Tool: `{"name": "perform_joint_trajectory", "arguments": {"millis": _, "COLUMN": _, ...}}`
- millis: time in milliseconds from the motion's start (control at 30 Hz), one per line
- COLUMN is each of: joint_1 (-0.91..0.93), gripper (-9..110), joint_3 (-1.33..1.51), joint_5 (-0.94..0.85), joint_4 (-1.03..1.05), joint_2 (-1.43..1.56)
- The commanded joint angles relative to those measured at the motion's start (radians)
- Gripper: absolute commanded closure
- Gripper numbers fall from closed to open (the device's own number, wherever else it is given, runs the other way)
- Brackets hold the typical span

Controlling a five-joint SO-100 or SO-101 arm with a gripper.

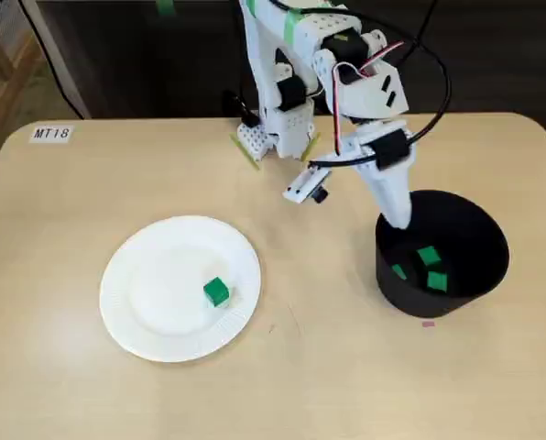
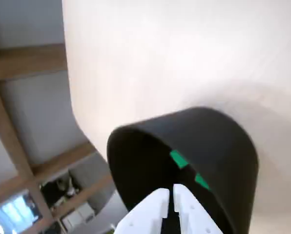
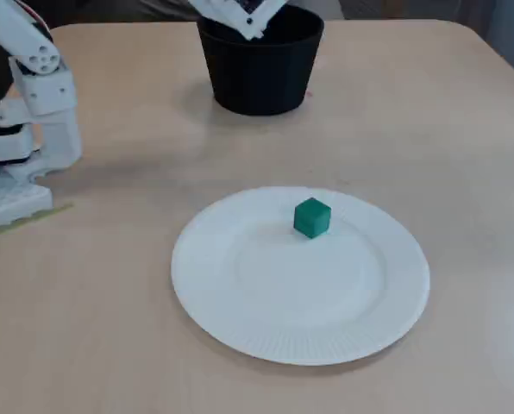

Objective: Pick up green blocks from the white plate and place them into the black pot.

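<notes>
Black pot [image 1: 456, 240] at centre of the action: a white robot arm [image 1: 296, 69] leans over it, the end effector [image 1: 399, 218] hanging just above the rim nearest the arm's base. In the wrist view the end effector [image 2: 171, 191] shows its two white fingers [image 2: 153, 207] drawn to a narrow slit, empty, over the pot's [image 2: 223, 146] dark inside.

Three green blocks [image 1: 427, 256] lie on the pot's floor in a fixed view; two of them [image 2: 178, 159] show in the wrist view.

Well apart from the pot, to its left in that fixed view, sits a white paper plate [image 1: 145, 284] carrying one green block [image 1: 216, 291] on the side nearer the pot. Another fixed view shows the same plate [image 3: 266, 293] and block [image 3: 312, 217] in front of the pot [image 3: 261, 73].

A black cable [image 1: 442, 92] loops from the arm above the pot's far rim, and a small pink fleck [image 1: 428, 323] lies just beside its base.

The pale wood-grain tabletop [image 1: 90, 202] bears a label reading "MT18" [image 1: 51, 134] at the corner farthest from the pot — beyond the edge, the wrist view catches blurred wooden framing [image 2: 18, 146].
</notes>
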Motion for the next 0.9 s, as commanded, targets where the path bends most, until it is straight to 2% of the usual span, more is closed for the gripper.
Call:
{"name": "perform_joint_trajectory", "arguments": {"millis": 0, "joint_1": 0.129, "gripper": 104, "joint_3": -0.086, "joint_5": 0.006, "joint_4": 0.048, "joint_2": -0.023}}
{"name": "perform_joint_trajectory", "arguments": {"millis": 233, "joint_1": 0.396, "gripper": 104, "joint_3": -0.249, "joint_5": 0.143, "joint_4": 0.213, "joint_2": -0.204}}
{"name": "perform_joint_trajectory", "arguments": {"millis": 567, "joint_1": 0.614, "gripper": 104, "joint_3": -0.488, "joint_5": 0.472, "joint_4": 0.486, "joint_2": -0.482}}
{"name": "perform_joint_trajectory", "arguments": {"millis": 833, "joint_1": 0.680, "gripper": 104, "joint_3": -0.750, "joint_5": 0.502, "joint_4": 0.592, "joint_2": -0.744}}
{"name": "perform_joint_trajectory", "arguments": {"millis": 867, "joint_1": 0.681, "gripper": 100, "joint_3": -0.801, "joint_5": 0.479, "joint_4": 0.634, "joint_2": -0.779}}
